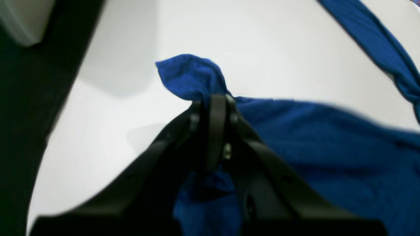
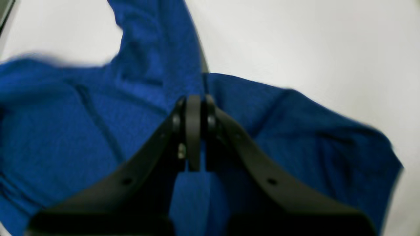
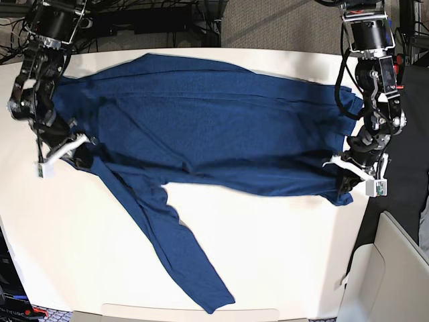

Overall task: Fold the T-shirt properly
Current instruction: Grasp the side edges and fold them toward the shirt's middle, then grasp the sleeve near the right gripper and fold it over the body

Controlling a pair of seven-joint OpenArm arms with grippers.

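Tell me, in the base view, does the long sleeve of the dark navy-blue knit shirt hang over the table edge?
No, the sleeve lies flat on the white table.

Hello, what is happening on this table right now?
A two-armed robot is folding a dark blue long-sleeved shirt spread across a white table. The left hand and the right hand are each shut on an edge of the cloth at opposite ends. One long sleeve trails toward the near edge, not yet folded.
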